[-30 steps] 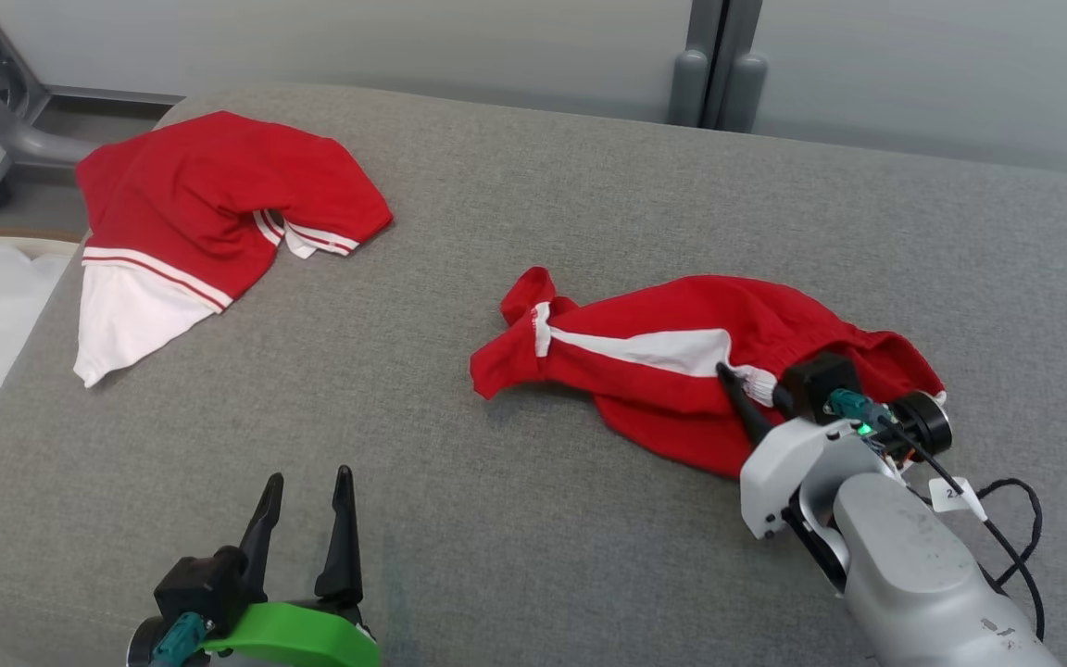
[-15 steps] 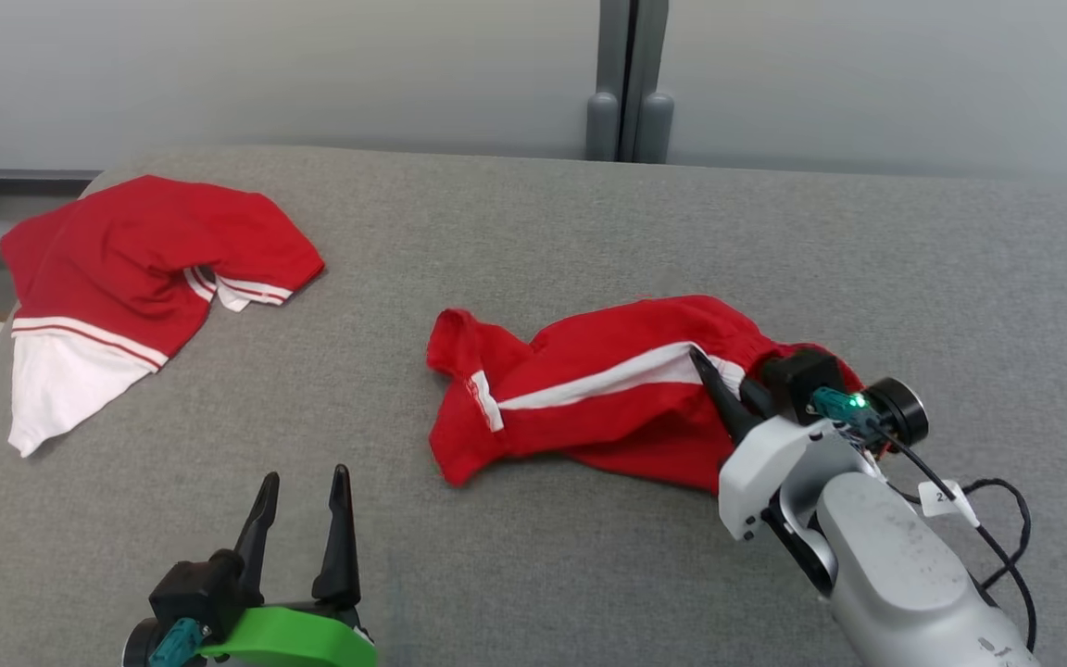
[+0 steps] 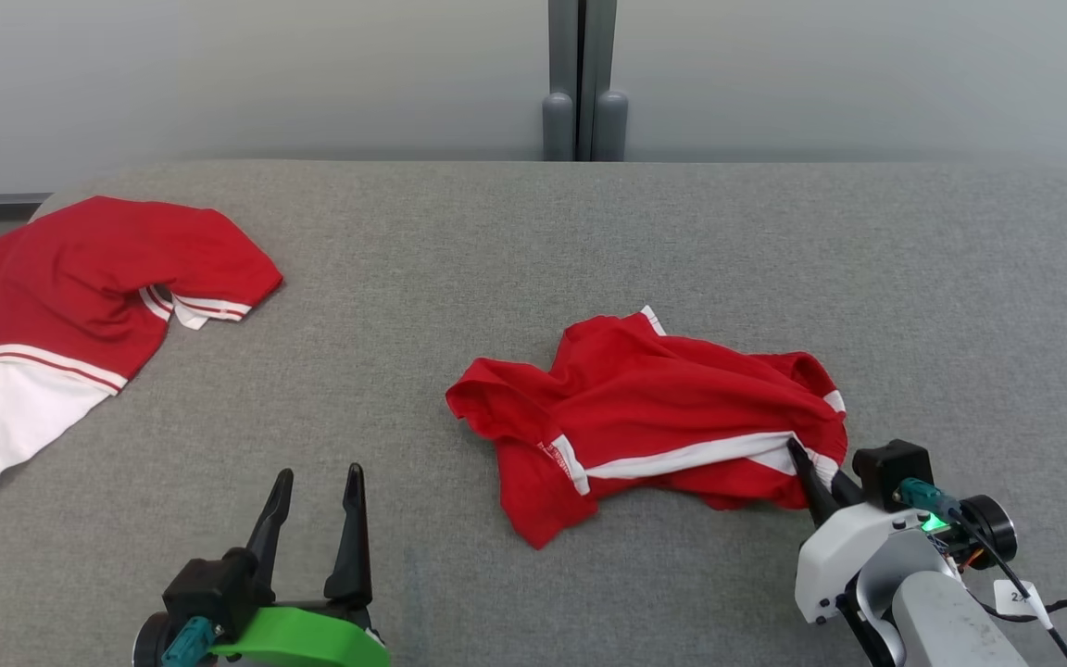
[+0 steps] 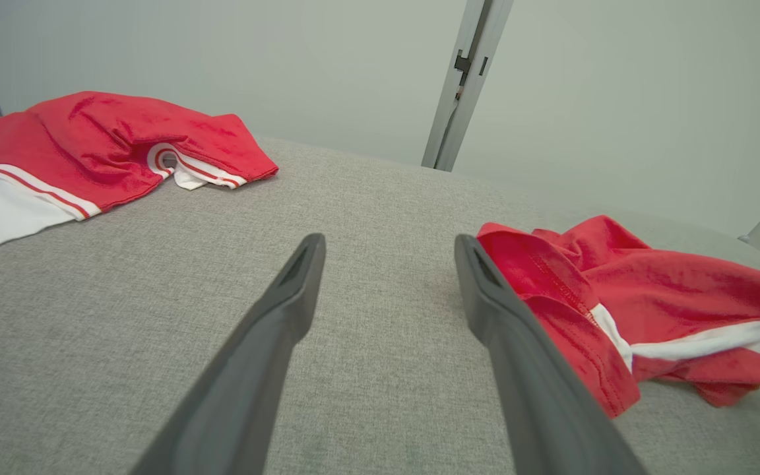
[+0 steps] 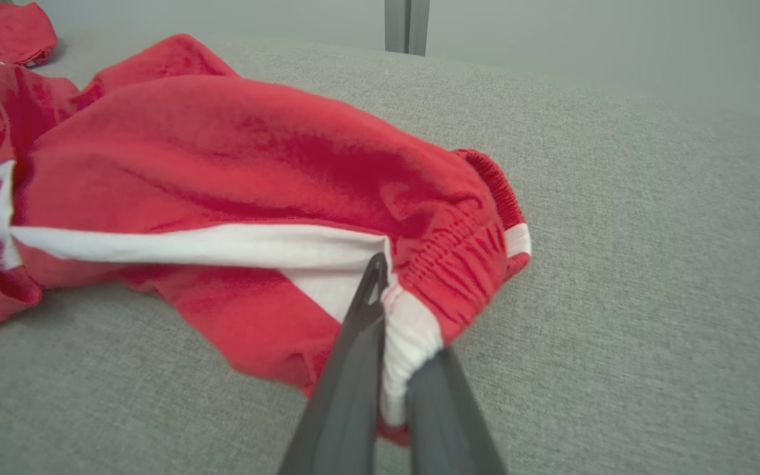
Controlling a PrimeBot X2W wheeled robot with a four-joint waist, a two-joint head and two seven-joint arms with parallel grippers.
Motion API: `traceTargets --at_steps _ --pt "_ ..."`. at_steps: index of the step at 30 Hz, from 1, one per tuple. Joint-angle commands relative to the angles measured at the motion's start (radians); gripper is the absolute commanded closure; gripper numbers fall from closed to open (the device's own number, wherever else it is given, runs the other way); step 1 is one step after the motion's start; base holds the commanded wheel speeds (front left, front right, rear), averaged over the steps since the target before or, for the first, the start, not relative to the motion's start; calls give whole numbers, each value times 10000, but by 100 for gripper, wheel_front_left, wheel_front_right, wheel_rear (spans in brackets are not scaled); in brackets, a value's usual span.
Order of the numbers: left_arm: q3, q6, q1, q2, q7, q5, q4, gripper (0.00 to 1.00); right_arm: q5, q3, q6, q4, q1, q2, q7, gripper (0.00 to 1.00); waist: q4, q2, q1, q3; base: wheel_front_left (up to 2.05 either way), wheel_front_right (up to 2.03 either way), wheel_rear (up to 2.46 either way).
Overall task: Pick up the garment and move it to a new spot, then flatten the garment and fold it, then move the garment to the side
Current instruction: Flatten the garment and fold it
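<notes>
Reads as a robot test lab, staged rather than lived-in. The left gripper (image 3: 320,471) and right gripper (image 3: 802,459) work over one big grey fabric-covered pad (image 3: 589,241). Past its far edge, ahead of the fingertips, stand plain pale partition panels (image 3: 219,83) joined by a grey metal post (image 3: 578,83). A matching red-and-white pair lies on the pad: garment (image 3: 672,408) at the right gripper's tips, top (image 3: 80,278) well left of the left gripper. A white tag (image 3: 1015,596) hangs behind the right gripper.

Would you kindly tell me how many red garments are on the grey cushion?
2. A top lies at the far left edge; shorts sit crumpled right of centre, waistband pinched by the right gripper. Nothing appears hidden.
</notes>
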Motion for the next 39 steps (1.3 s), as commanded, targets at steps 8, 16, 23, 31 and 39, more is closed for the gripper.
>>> traceTargets --at_steps 8,16,23,31,39 --pt "-421 -108 -347 21 -6 169 79 0 -79 -314 -10 87 357 -50 -419 0 -118 0 0 64 0 0 0" --pt "-1835 -157 -1376 23 -6 346 823 0 -488 -1109 -10 -626 656 -47 -673 0 -447 0 0 4 0 0 0" --pt "-3568 422 -2745 31 392 -665 2436 0 -449 -1219 -10 -1638 797 -43 -760 0 -970 0 0 107 0 0 0" --pt "-4752 1578 -3922 34 1002 -2182 3694 0 -594 -1266 -10 -2441 1012 -43 -579 0 -1541 0 0 343 0 0 0" --pt "-5410 2841 -4580 35 1541 -3349 4504 55 -451 -1115 -10 -2671 1201 -43 -516 0 -1782 0 0 443 0 0 0"
